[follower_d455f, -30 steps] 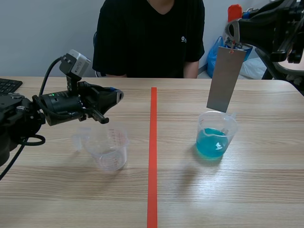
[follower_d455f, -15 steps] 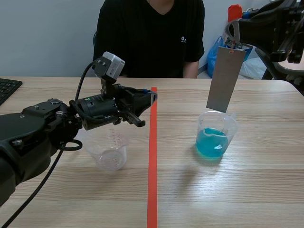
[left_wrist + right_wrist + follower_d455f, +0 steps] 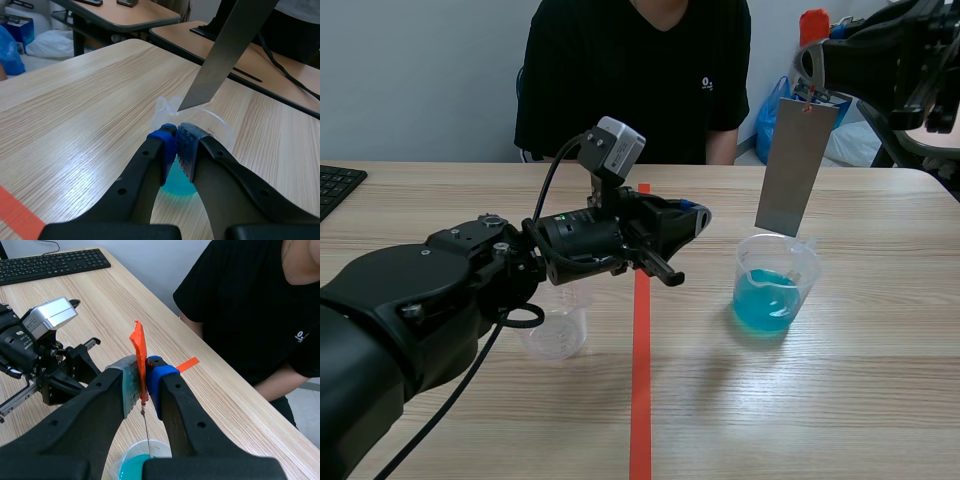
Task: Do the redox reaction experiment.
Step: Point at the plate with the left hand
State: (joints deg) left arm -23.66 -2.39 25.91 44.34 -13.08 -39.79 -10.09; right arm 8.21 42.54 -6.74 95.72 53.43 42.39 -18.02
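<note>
Two beakers on the bench [image 3: 880,400]: empty beaker [image 3: 558,328], blue beaker [image 3: 775,285] nearer its right edge. Right gripper [image 3: 142,375] clamps one metal strip [image 3: 795,165]; left gripper [image 3: 176,137] closed, empty.

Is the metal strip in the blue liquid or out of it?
Out: the metal strip ends near the beaker rim, above the blue liquid.

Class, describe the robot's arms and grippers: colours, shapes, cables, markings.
Both arms are black. The left arm has a bulky rounded casing, a silver-grey camera box and looping black cable. The left gripper and right gripper each have two thick black fingers, one blue pad, one grey dotted pad.
</note>
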